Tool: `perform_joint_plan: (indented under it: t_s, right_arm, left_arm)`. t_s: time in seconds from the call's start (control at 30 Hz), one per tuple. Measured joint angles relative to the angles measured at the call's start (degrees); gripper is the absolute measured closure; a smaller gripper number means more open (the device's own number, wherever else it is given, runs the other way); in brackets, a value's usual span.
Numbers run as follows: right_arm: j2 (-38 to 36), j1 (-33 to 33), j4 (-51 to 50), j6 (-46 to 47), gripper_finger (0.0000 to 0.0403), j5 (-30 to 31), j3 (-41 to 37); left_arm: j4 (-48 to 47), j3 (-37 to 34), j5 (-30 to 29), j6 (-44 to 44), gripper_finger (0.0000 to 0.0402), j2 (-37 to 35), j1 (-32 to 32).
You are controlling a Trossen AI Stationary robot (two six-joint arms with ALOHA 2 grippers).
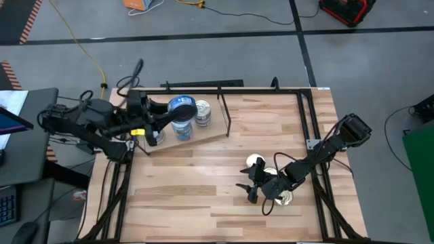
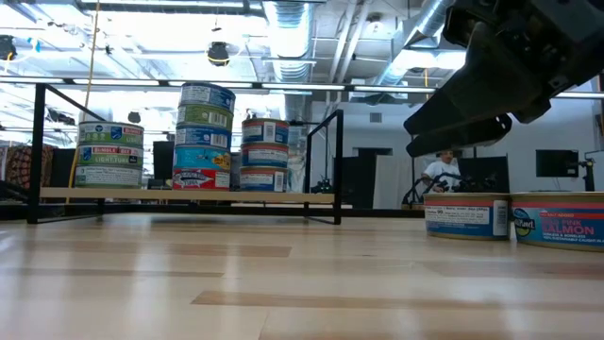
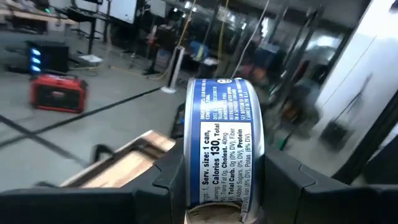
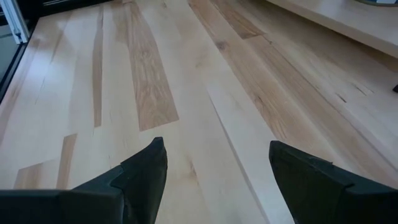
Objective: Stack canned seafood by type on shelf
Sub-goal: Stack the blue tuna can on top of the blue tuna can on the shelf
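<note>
Tabletop tins point(image 1: 285, 198) sit partly hidden under the released right claw point(image 1: 248, 184); left claw point(image 1: 165, 120) seemingly grips a blue tin point(image 1: 181, 108).

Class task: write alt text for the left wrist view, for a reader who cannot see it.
The left pincer grips a blue-labelled tin on edge between its dark fingers, nutrition text facing the camera. Behind it lie a light wooden board's corner and a blurred workshop floor with a red case.
</note>
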Motion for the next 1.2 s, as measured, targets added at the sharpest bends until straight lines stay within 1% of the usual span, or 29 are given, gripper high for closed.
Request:
perform_joint_plan:
  t_s: [0.07, 0.2, 0.3, 0.5, 0.57, 0.67, 0.8, 0.87, 0.93, 1.03, 1.2]
  right_arm:
    - [0.0, 0.0, -0.1, 0.0, 0.0097, 0.0, 0.0]
    - [0.0, 0.0, -0.2, -0.2, 0.0097, 0.0, 0.0]
    - [0.0, 0.0, -0.2, -0.2, 0.0097, 0.0, 0.0]
    - [0.0, -0.3, -0.2, -0.3, 0.0097, 0.0, 0.0]
    - [0.0, -0.4, -0.2, -0.3, 0.0097, 0.0, 0.0]
    - [0.0, -0.4, -0.2, -0.3, 0.0097, 0.0, 0.0]
    - [0.0, -0.4, -0.1, -0.3, 0.0097, 0.0, 0.0]
    - [0.0, -0.4, -0.2, -0.3, 0.0097, 0.0, 0.0]
    - [0.0, -0.4, -0.2, -0.3, 0.0097, 0.0, 0.0]
    - [0.0, -0.2, -0.2, -0.3, 0.0097, 0.0, 0.0]
    - [0.0, 0.2, -0.2, -0.5, 0.0097, -0.1, 0.0]
  left_arm:
    - [-4.6, 0.0, -0.4, 3.0, 0.0262, 0.0, 0.6]
    - [-18.9, 0.0, -2.2, 7.4, 0.0262, 1.2, 2.2]
    - [-28.0, 0.0, -4.0, 13.6, 0.0262, 3.0, 2.4]
    - [-39.2, 0.0, -4.1, 29.3, 0.0262, 8.3, 2.4]
    - [-42.7, 0.0, -5.4, 31.8, 0.0262, 11.0, 2.4]
    - [-46.2, 0.0, -10.9, 32.9, 0.0262, 14.9, 2.3]
    - [-49.2, 0.0, -20.3, 37.0, 0.0262, 20.2, 2.1]
    - [-50.0, 0.0, -22.9, 39.0, 0.0262, 22.1, 2.0]
    - [-50.7, 0.0, -24.0, 39.6, 0.0262, 23.4, 2.0]
    - [-52.4, 0.0, -23.3, 38.7, 0.0262, 23.8, 2.7]
    - [-54.5, 0.0, -22.1, 35.7, 0.0262, 21.7, 4.1]
